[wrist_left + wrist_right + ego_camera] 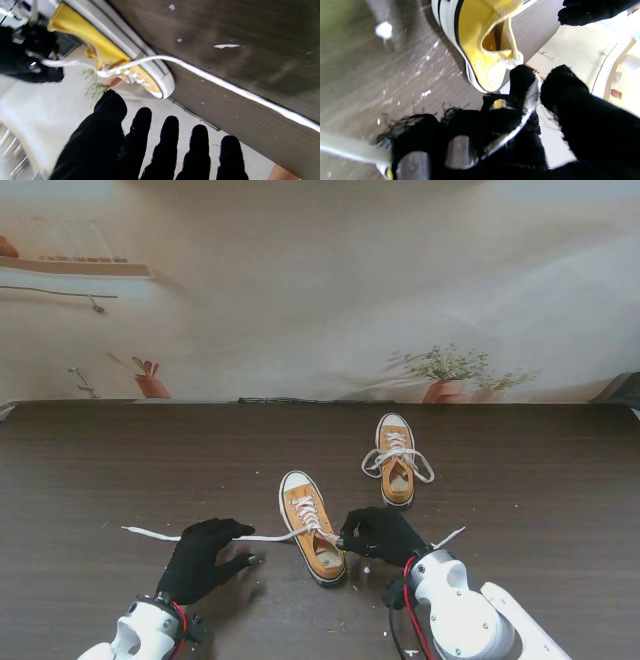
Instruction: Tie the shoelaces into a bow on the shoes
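Because the left strand of flat white shoelace (pixel 200 536) runs straight out sideways from the near yellow canvas sneaker with the white rubber toe cap (pixel 312 526), the coming move turns on where that strand lies against my left hand in its black glove (pixel 203 558). In the stand view it passes under that hand, its long axis roughly along the fingers, its loose end well past the hand on the outer side. The left wrist view shows the same: the strand lies flat on the dark wood-grain table (pixel 90 480), under the fingers and apart from them. My left hand is spread, fingers (pixel 170 130) apart, palm toward the table, holding nothing. It is plainly the nearer hand for this strand.

My right hand in its black glove (pixel 380 534) sits just beside the sneaker's heel opening, on its right. Its fingers are curled, and the right wrist view shows the other white lace strand (pixel 520 117) running between thumb and forefinger, so I judge it pinched there. A short white tail lies just past that hand's outer side.

The second yellow sneaker (pixel 396 459) stands farther from me, beyond the right hand, its laces looped loosely. On the near sneaker I see no knot and no bow; I judge the tying barely begun.
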Motion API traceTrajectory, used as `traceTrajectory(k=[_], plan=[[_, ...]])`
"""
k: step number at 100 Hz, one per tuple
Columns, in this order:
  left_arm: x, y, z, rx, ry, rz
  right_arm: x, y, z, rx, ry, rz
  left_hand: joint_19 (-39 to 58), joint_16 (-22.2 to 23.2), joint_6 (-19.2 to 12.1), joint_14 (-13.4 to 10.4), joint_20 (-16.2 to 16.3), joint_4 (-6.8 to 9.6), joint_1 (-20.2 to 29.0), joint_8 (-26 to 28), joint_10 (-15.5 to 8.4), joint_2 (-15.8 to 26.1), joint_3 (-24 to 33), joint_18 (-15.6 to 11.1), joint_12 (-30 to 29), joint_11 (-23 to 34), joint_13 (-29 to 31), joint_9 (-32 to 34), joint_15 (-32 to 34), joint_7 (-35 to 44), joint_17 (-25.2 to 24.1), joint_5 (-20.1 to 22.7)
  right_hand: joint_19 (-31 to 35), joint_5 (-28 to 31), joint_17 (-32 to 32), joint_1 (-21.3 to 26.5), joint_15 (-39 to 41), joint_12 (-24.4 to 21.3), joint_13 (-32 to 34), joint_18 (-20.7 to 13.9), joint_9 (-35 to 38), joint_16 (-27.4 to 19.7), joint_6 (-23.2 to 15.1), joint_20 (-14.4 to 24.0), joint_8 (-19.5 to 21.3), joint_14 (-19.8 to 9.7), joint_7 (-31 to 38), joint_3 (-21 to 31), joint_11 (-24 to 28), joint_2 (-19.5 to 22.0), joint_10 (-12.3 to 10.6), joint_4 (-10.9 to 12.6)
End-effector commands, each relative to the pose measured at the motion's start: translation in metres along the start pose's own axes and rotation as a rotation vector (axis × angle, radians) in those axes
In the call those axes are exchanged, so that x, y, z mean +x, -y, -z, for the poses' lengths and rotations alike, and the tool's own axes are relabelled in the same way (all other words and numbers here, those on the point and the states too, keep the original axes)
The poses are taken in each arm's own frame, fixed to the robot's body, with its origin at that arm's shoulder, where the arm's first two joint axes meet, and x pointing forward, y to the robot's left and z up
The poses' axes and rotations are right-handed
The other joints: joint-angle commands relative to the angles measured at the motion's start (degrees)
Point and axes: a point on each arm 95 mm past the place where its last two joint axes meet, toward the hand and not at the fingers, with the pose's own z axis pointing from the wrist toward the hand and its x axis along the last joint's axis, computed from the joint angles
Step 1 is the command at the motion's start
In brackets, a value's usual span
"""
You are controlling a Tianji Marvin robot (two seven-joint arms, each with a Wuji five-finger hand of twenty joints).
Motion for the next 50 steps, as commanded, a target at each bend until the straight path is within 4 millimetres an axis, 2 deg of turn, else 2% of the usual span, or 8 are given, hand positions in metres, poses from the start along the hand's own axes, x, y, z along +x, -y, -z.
traceTrajectory(k=[1, 6, 8, 12, 14, 16, 38, 50], plan=[[0.004, 0.009, -0.005, -0.012, -0.012, -0.073, 0.002, -0.009, 0.004, -0.001, -0.010, 0.030, 1.57, -1.66, -0.53, -0.52, 0.96, 1.15, -2.37, -2.07, -1.83, -0.49, -1.15, -0.61, -0.58, -1.00, 0.47, -1.24, -0.36, -2.99, -0.92, -3.24, 16.56, -1.77, 2.85, -0.99, 4.85, 1.37, 2.50, -3.50, -1.09, 1.02, -2.06, 1.42, -1.64, -5.32, -0.85, -1.03, 1.98, -1.50, -0.73, -0.65], [0.006, 0.011, -0.008, -0.037, -0.014, -0.136, 0.002, -0.013, 0.004, -0.013, -0.013, 0.042, 2.30, -1.59, -0.62, -0.90, 1.09, 1.14, -3.44, -2.46, -2.48, -1.26, -1.33, -0.71, -0.55, -1.08, 0.58, -1.51, -0.33, -3.84, -0.50, -4.48, 16.56, -2.00, 2.91, -0.77, 4.87, 1.83, 2.50, -4.09, -1.39, 1.03, -2.10, 1.58, -2.00, -5.62, -0.97, -1.17, 2.17, -1.64, -0.90, -0.62], [0.007, 0.012, -0.010, -0.046, -0.015, -0.163, 0.002, -0.015, 0.004, -0.018, -0.014, 0.046, 3.42, -1.41, -0.69, -1.24, 0.52, 1.00, -5.00, -2.63, -2.77, -2.00, 0.96, -0.76, -0.40, -1.15, 0.66, -1.72, -0.37, -4.07, -0.57, -4.99, 16.56, -2.02, 2.91, -0.63, 4.88, 1.86, 2.50, -4.10, -1.39, 1.03, -2.08, 1.60, -2.08, -5.57, -1.00, -1.07, 2.16, -1.58, -0.90, -0.56], [0.009, 0.012, -0.013, -0.055, -0.019, -0.203, 0.003, -0.018, 0.004, -0.026, -0.014, 0.051, 4.12, -1.37, -0.60, -1.59, 0.45, 0.88, -5.99, -2.77, -3.07, -3.18, 1.46, -0.74, -0.37, -1.24, 0.65, -2.17, -0.39, -4.43, -0.36, -5.90, 16.56, -2.00, 2.89, -0.53, 4.89, 1.92, 2.49, -4.05, -1.45, 1.04, -2.05, 1.63, -2.28, -5.40, -1.06, -0.89, 2.10, -1.27, -0.82, -0.45], [0.010, 0.012, -0.015, -0.059, -0.022, -0.217, 0.003, -0.019, 0.004, -0.029, -0.012, 0.051, 5.15, -1.46, -0.51, -1.69, -0.05, 0.56, -7.78, -2.79, -3.09, -4.35, 4.58, -0.71, -0.41, -1.14, 0.58, -2.34, -0.38, -4.43, -0.57, -6.03, 16.56, -1.92, 2.88, -0.42, 4.91, 1.95, 2.48, -3.98, -1.42, 1.04, -1.89, 1.65, -2.41, -5.26, -1.09, -0.76, 2.07, -1.31, -0.60, -0.38], [0.011, 0.012, -0.017, -0.065, -0.026, -0.229, 0.003, -0.020, 0.004, -0.031, -0.010, 0.051, 5.51, -1.49, -0.53, -1.81, -0.14, 0.44, -8.45, -2.81, -3.24, -4.91, 5.25, -0.72, -0.44, -1.18, 0.47, -2.55, -0.41, -4.46, -0.60, -6.15, 16.56, -1.78, 2.87, -0.37, 4.93, 1.96, 2.48, -3.93, -1.39, 1.05, -1.81, 1.67, -2.46, -5.16, -1.04, -0.67, 2.05, -1.36, -0.50, -0.35], [0.033, 0.009, -0.024, -0.129, 0.037, -0.291, 0.004, -0.023, 0.005, -0.028, 0.016, 0.024, 6.52, -2.05, 0.38, -2.09, -0.26, 0.42, -10.65, -2.92, -2.94, -6.94, 4.24, -1.51, -0.75, -2.09, -1.60, -4.64, -1.80, -4.79, -1.62, -5.46, 16.56, -1.83, 2.81, -0.23, 5.06, 2.15, 2.42, -2.77, -1.65, 1.22, -1.35, 2.28, -3.39, -4.06, -0.92, 1.20, 1.54, -2.36, 0.45, -0.53], [0.049, 0.004, -0.024, -0.117, 0.065, -0.342, 0.006, -0.021, 0.007, -0.001, 0.025, -0.053, 7.68, -1.98, 1.23, -1.60, -0.37, 0.58, -10.35, -3.00, -2.07, -7.94, 3.89, -1.44, -0.61, -1.82, -0.67, -3.93, -1.55, -4.90, -0.24, -3.16, 16.56, -1.50, 2.67, -0.21, 4.98, 2.14, 2.40, -2.15, -1.63, 1.13, -1.06, 2.17, -3.52, -3.21, -0.78, 1.95, 1.35, -2.76, 1.11, -0.74]])
